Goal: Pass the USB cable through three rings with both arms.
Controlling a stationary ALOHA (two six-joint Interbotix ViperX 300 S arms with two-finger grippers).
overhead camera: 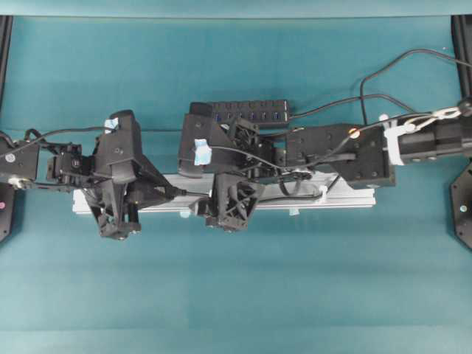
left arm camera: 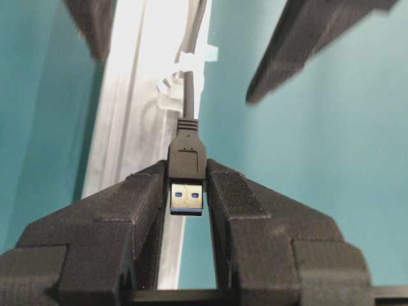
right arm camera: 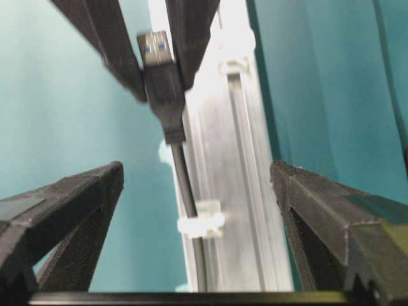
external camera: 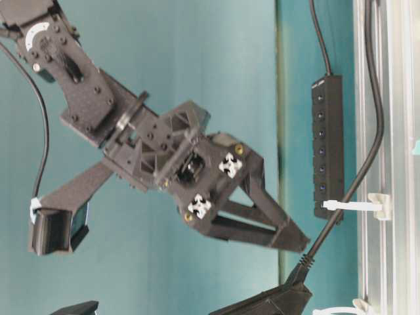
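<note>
In left claw (left arm camera: pixel 187 191): USB plug (left arm camera: pixel 187 171)

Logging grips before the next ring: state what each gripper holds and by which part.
The left gripper clamps the USB cable by its dark plug body, metal tip toward the camera. The right gripper is open and holds nothing.

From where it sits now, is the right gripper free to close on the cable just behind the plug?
Probably yes. The right gripper is open and straddles the USB cable below the plug that the left gripper holds. Nothing sits between, only a ring nearer in.
</note>
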